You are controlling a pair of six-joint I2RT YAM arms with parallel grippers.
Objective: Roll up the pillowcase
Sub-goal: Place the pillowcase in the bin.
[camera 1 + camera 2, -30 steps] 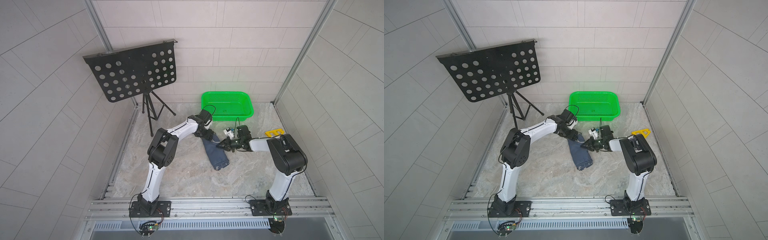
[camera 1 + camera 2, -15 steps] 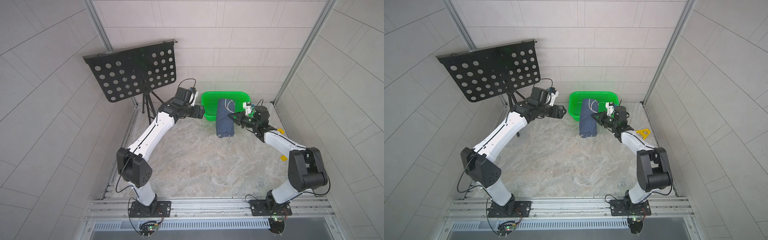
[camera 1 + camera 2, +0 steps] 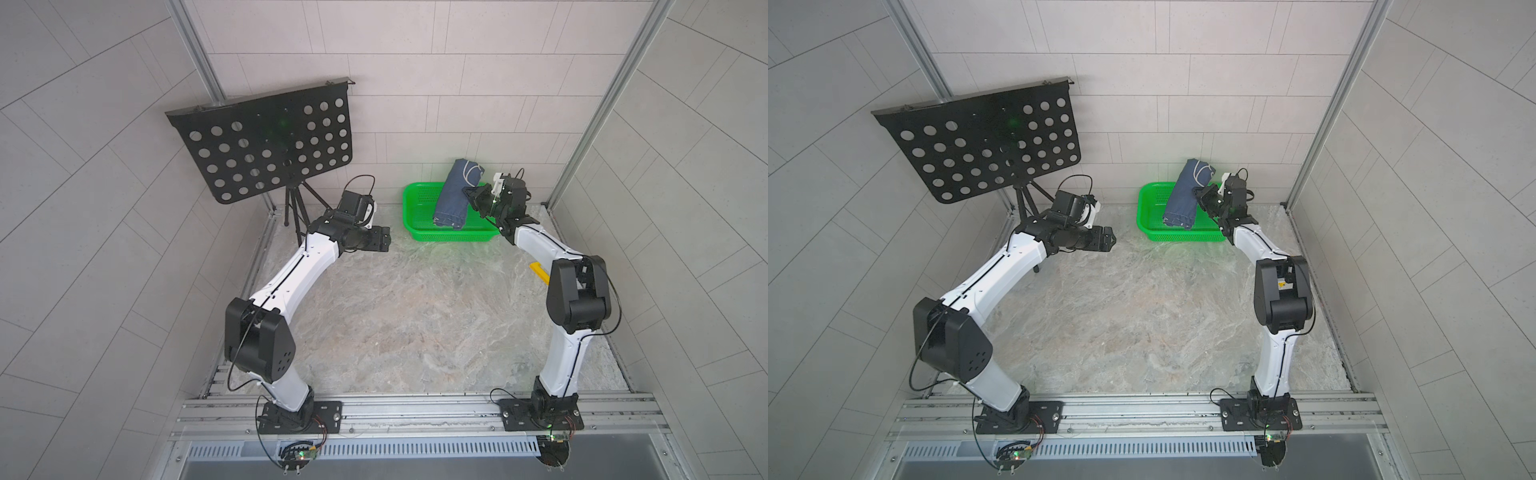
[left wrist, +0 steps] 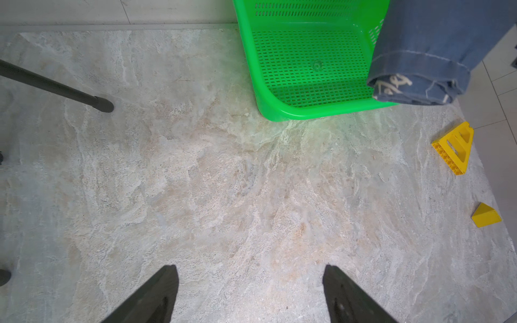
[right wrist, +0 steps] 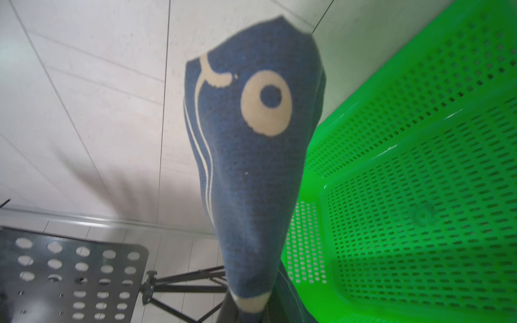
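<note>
Right gripper (image 3: pixel 470 194) clamps the rolled pillowcase (image 3: pixel 452 199) over the green basket (image 3: pixel 449 237); left gripper (image 4: pixel 249 270) gapes empty.

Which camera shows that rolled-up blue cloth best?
The top views: both show the whole rolled pillowcase, pinched by the right gripper over the green basket. The left wrist sees only its lower end; the right wrist, a blurred close-up.

There was one rolled pillowcase (image 3: pixel 453 195), one green basket (image 3: pixel 449 237) and one black perforated music stand (image 3: pixel 266 145). Two yellow plastic pieces showed in the left wrist view: one triangular frame (image 4: pixel 447 156) and one solid wedge (image 4: pixel 485 216). Two robot arms stood there, a left arm (image 3: pixel 291 274) and a right arm (image 3: pixel 536 243).
</note>
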